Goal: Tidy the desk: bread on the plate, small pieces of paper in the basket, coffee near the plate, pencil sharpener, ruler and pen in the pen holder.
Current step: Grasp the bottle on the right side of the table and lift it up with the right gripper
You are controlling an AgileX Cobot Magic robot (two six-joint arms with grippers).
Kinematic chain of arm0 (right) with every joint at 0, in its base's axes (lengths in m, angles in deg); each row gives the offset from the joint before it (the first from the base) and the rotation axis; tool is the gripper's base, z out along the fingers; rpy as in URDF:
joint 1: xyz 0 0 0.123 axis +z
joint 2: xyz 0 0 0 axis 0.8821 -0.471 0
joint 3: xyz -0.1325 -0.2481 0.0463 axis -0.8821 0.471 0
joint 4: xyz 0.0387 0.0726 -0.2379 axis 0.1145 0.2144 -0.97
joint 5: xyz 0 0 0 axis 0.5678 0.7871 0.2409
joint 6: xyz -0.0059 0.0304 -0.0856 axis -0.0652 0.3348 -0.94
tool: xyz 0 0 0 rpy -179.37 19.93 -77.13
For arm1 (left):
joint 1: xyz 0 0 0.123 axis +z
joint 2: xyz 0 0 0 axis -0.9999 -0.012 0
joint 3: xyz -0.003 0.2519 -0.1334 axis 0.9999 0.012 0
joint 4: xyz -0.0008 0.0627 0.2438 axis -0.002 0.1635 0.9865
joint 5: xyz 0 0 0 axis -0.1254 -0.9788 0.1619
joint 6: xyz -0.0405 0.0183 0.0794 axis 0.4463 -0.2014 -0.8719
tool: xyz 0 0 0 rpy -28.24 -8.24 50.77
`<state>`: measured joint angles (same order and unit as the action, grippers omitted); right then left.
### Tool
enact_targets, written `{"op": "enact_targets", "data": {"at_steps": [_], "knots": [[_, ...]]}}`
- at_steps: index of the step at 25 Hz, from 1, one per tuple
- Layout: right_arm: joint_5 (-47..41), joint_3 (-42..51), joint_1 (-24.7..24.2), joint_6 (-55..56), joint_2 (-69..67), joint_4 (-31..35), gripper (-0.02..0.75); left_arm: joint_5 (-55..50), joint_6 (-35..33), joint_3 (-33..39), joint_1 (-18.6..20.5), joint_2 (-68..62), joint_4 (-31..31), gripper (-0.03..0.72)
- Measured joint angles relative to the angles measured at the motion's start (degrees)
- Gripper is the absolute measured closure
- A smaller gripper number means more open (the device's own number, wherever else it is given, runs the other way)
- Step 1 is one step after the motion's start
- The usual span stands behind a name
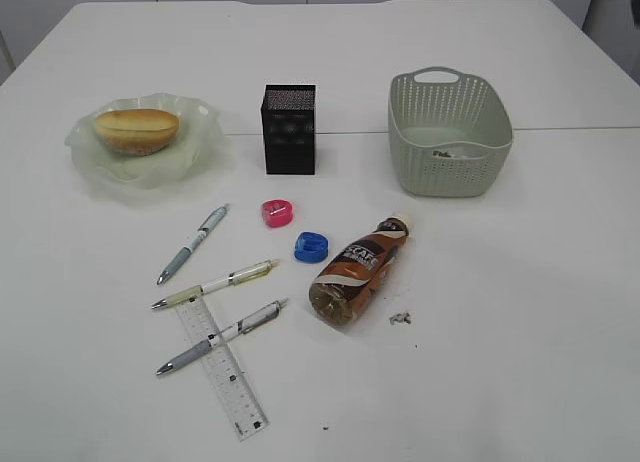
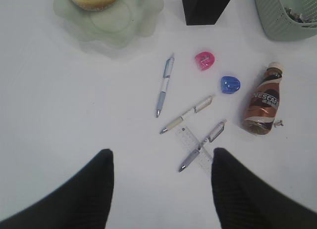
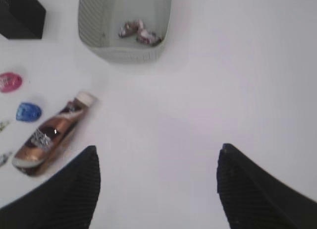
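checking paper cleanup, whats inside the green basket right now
The basket holds a couple of small crumpled paper pieces on its floor. The near wall hides part of the floor in every view, so more could lie there unseen.

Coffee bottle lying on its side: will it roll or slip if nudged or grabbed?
The coffee bottle lies on its side with a round body, so it probably rolls sideways when pushed. Its glossy wrap looks slippery. It appears full, likely heavy for its size.
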<state>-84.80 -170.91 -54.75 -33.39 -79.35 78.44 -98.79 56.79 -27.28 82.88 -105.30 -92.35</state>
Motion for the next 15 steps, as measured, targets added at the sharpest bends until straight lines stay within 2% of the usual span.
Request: {"op": "enact_targets", "data": {"at_steps": [5, 8, 15], "knots": [[1.46, 18.47, 0.00, 3.67, 10.16, 0.62, 0.204, 0.00, 0.00, 0.00, 0.00, 0.00, 0.00, 0.230], [1.92, 25.47, 0.00, 4.50, 13.66, 4.45, 0.205, 0.00, 0.00, 0.00, 0.00, 0.00, 0.00, 0.230], [5.80, 28.95, 0.00, 3.49, 14.24, 21.22, 0.205, 0.00, 0.00, 0.00, 0.00, 0.00, 0.00, 0.231]]}}
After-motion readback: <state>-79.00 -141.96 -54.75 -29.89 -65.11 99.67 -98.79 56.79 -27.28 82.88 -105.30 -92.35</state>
